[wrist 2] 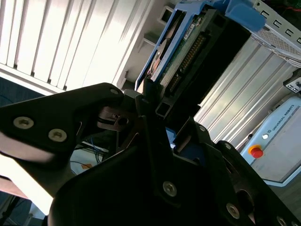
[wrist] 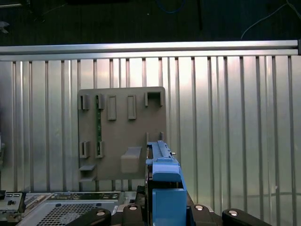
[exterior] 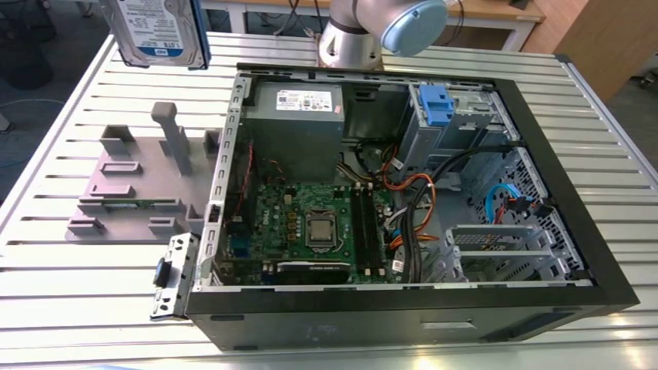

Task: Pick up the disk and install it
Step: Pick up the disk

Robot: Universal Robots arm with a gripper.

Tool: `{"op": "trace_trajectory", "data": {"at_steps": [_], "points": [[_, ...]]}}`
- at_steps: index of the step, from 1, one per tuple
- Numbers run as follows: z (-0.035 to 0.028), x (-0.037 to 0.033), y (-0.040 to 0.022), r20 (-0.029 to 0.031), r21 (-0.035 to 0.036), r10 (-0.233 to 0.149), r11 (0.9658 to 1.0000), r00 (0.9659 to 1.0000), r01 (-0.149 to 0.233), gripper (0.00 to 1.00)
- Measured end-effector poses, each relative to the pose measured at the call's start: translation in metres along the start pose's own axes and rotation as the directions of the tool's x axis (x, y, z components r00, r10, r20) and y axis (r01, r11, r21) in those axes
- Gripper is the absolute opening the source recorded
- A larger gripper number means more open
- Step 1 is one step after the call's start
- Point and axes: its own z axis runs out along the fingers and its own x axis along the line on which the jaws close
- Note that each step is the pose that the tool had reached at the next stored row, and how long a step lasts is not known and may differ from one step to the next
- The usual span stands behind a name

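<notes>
The black gripper (wrist 2: 149, 102) is closed on one edge of the flat silver-grey disk (exterior: 159, 31) with white-and-blue label and blue plastic carrier, holding it upright in the air above the slatted metal table (exterior: 62, 254), near the grey plastic stand (exterior: 129, 181).

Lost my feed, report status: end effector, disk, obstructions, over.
End effector shut on the disk. Disk aloft over grey stand, outside open computer case. No obstruction seen.

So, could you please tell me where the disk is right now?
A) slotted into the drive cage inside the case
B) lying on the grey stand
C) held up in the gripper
C: the gripper is shut on the disk, which hangs clear above the grey stand.
</notes>
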Motion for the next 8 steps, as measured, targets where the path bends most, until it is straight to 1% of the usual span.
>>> {"op": "trace_trajectory", "data": {"at_steps": [8], "points": [[0.0000, -0.0002, -0.0045, -0.0002, 0.0000, 0.000, 1.0000, 1.0000, 0.000, 0.36]]}}
